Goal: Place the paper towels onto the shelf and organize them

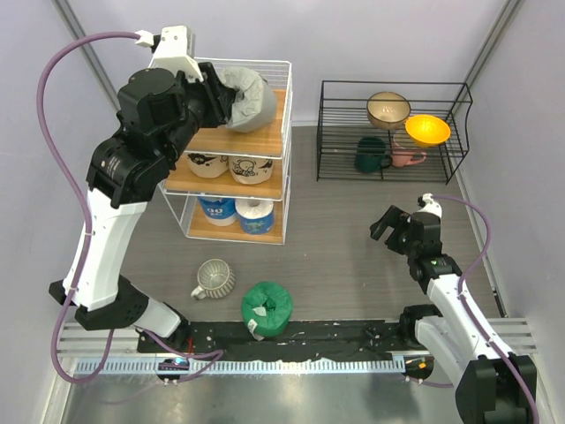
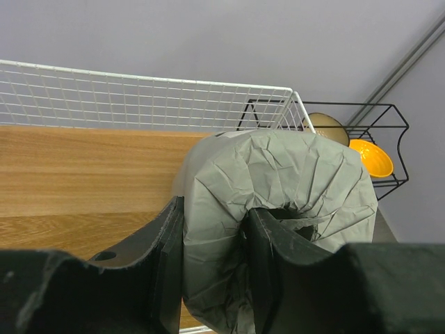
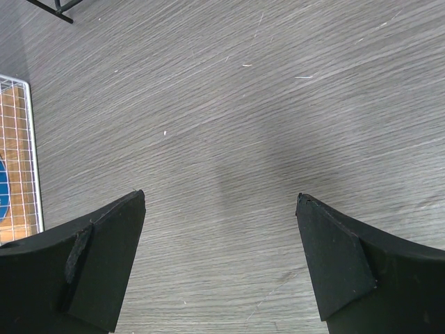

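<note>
grey crinkle-wrapped paper towel roll [image 2: 278,188] held over top wooden board [image 2: 83,167] of tall white wire shelf [image 1: 279,168]
side wall pinched by left fingers [image 2: 163,271]; right fingers [image 3: 104,257] spread, empty. roll could be toppled off the board edge if released tilted, only its side wall being gripped.

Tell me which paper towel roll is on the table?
The green roll, beside the mug. The left gripper holds the grey roll at the shelf top; the other four sit on its lower tiers.
</note>
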`<state>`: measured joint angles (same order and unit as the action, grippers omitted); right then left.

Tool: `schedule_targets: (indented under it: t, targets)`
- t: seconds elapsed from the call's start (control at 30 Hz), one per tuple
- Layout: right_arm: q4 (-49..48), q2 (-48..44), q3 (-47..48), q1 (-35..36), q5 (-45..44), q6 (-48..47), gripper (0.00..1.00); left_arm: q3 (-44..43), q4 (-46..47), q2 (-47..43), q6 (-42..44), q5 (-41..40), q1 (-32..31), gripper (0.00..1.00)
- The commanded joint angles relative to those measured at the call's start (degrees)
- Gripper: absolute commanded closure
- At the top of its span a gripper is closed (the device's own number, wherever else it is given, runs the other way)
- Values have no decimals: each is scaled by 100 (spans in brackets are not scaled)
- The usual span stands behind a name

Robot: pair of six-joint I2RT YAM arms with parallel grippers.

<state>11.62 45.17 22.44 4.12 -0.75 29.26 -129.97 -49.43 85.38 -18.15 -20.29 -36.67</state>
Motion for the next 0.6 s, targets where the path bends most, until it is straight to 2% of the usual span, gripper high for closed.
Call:
schedule_targets:
  t: [0.0, 0.57]
  targets:
    - [-195, 1, 6, 19, -30, -25, 5, -177, 311, -75, -57, 8, 37, 63]
    - [-221, 45, -2, 19, -12, -25, 5, -98, 188, -154, 40, -229, 45, 63]
